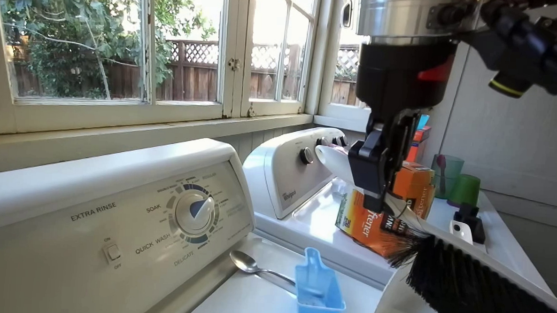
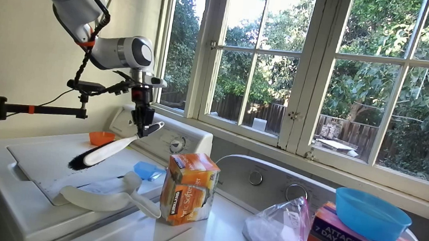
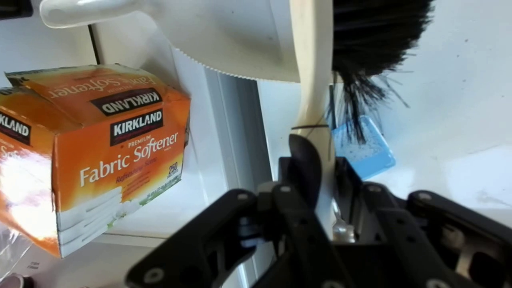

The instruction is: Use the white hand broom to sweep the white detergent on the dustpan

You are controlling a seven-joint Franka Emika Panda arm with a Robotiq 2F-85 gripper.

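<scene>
My gripper (image 3: 316, 172) is shut on the white hand broom (image 3: 314, 68), holding its handle between both fingers. In both exterior views the broom slants downward, its black bristles (image 1: 470, 287) at the low end and the handle's tip (image 2: 156, 127) poking out behind the gripper (image 2: 143, 130). The white dustpan (image 2: 94, 201) lies at the edge of the washer lid, its handle reaching over the gap between the machines. From the wrist view, the bristles are over the washer lid, beside the dustpan (image 3: 224, 40); whether they touch anything I cannot tell. Small specks dot the lid; the white detergent cannot be clearly made out among them.
A blue scoop (image 3: 370, 160) with whitish grains and a spoon (image 1: 245, 262) lie close to the broom. An orange softener box (image 2: 189, 190) stands beside the dustpan handle. Further off are an orange bowl (image 2: 101, 138), a plastic bag (image 2: 278, 231) and a blue bowl (image 2: 371, 215).
</scene>
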